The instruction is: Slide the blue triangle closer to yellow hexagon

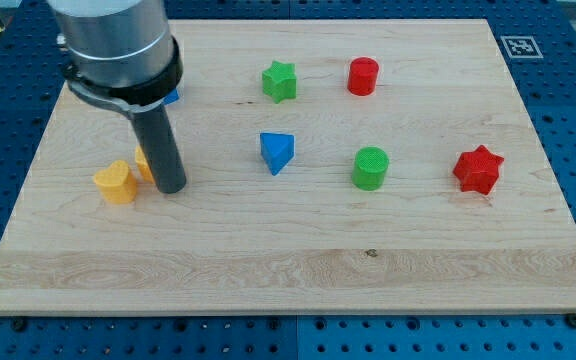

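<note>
triangle (277, 152) blue | stars green (280, 81), red (478, 169) | cylinders red (363, 76), green (370, 168) | board (298, 270) pale wood (grained)

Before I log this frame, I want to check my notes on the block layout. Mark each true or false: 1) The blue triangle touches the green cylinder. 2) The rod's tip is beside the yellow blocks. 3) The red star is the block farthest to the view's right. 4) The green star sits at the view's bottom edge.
1) False: the blue triangular block stands apart from the green cylinder, with bare wooden board between them.
2) True: my tip sits just right of the yellow heart-shaped block and a second yellow block, partly hidden.
3) True: the red star block.
4) False: the green star block sits near the view's top.
</note>
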